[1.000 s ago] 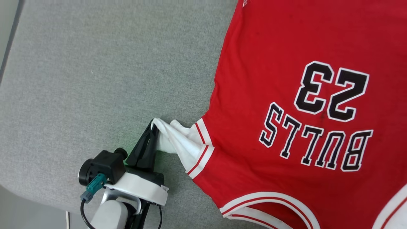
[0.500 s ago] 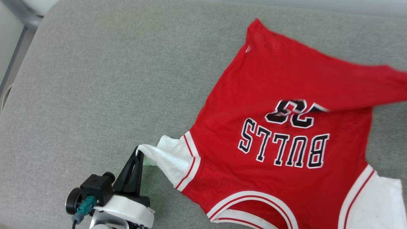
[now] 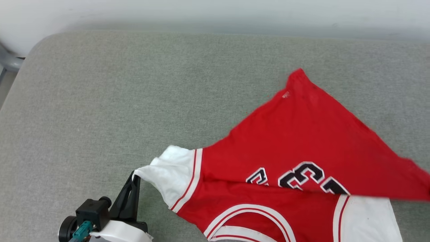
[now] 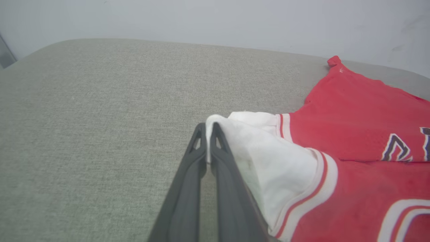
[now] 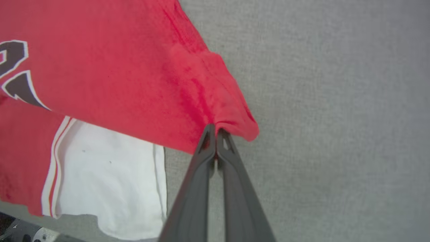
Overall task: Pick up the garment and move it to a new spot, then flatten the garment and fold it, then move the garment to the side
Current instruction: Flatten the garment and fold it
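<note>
My left tool (image 3: 136, 174) is clenched on the edge of the shirt's (image 3: 302, 134) white left sleeve (image 3: 171, 174), at the near edge of the desk (image 3: 134, 84), left of its middle. The sleeve hangs in loose folds between the fingertips and the red body. My right tool (image 5: 215, 127) is pinched tight on a red hem corner, with the cloth bunched into a small fold just above the tips. It holds that corner over the right part of the desk.

The shirt lies on the near right part of the desk, print side up, its collar toward the near edge. Its lower half is doubled back over the chest, so the fold's edge cuts across the black numerals (image 3: 295, 176) and hides their lower part. The other white sleeve (image 5: 111, 188) lies flat on the desk, partly under that red fold. One red corner points toward the far side of the desk.
</note>
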{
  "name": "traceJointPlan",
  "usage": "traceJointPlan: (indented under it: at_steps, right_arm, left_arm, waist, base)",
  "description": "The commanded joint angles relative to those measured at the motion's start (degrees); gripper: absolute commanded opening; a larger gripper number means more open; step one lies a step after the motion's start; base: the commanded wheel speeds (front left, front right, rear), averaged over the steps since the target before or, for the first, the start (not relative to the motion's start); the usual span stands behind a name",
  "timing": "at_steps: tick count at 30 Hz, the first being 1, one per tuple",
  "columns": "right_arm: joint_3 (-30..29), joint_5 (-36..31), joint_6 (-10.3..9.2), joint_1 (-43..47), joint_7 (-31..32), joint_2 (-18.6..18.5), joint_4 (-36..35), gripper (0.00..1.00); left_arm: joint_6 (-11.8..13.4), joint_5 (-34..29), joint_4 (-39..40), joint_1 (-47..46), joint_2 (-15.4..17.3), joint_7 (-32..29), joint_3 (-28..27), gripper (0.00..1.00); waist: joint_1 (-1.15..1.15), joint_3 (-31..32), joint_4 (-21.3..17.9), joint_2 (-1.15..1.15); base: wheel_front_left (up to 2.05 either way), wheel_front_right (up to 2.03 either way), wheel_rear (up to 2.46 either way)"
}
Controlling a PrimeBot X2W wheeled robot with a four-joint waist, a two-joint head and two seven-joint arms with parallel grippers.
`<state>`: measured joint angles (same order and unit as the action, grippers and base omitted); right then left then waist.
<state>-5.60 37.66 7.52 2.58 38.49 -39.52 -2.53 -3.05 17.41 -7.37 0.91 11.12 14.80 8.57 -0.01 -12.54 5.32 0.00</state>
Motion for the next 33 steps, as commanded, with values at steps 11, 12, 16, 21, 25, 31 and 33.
traceJointPlan:
  at_steps: [11, 12, 16, 21, 25, 31, 33]
  right_arm:
    - [-3.14, -2.78, -0.06, 16.59, 2.7, 10.64, 2.05, 0.0]
    - [-2.84, -2.53, -0.06, 16.96, 2.68, 11.47, 2.81, 0.0]
    - [-2.97, -2.3, -0.06, 15.87, 0.46, 13.25, 4.06, 0.55]
    - [-4.18, -3.03, -0.06, 12.71, -3.24, 11.33, 1.35, 1.0]
    - [-5.78, -2.95, -0.06, 10.02, -5.72, 9.17, -2.94, 1.0]
    - [-7.79, -2.56, -0.06, 3.26, -5.62, 5.27, -10.32, 1.0]
    - [-6.81, -3.16, -0.06, 0.11, -5.01, 3.45, -11.14, 1.0]
  left_arm:
    - [0.32, 0.42, -0.61, 0.76, 0.72, 0.01, 0.23, 0.0]
    - [0.31, 0.39, -0.68, 0.74, 0.82, 0.02, 0.29, 0.0]
    - [0.58, 0.38, -0.78, 0.7, 1.2, 0.04, 0.26, 0.0]
    - [0.77, 0.31, -0.47, 0.61, 1.48, -0.14, 0.58, 0.0]
    - [0.9, 0.12, 0.03, 0.19, 1.46, -0.33, 1.11, 0.0]
    - [0.79, 0.02, 0.62, -0.94, 1.28, -0.49, 2.03, 0.0]
    - [0.71, -0.13, 0.85, -1.59, 1.15, -0.54, 2.45, 0.0]
  waist:
    - [0.01, 1.15, -1.74, 0.0]
    - [0.01, 1.17, -1.81, 0.0]
    - [0.01, 1.18, -2.16, 0.0]
    - [0.01, 1.25, -2.53, 0.0]
    - [0.01, 1.04, -2.34, 0.0]
    - [0.01, 0.08, -1.01, 0.0]
    - [0.01, -0.52, -0.36, 0.0]
  base:
    - [0.0, 0.0, 0.0]
    - [0.0, 0.0, 0.0]
    - [0.0, 0.0, 0.0]
    - [0.0, 0.0, 0.0]
    - [0.0, 0.0, 0.0]
    - [0.0, 0.0, 0.0]
    - [0.0, 0.0, 0.0]
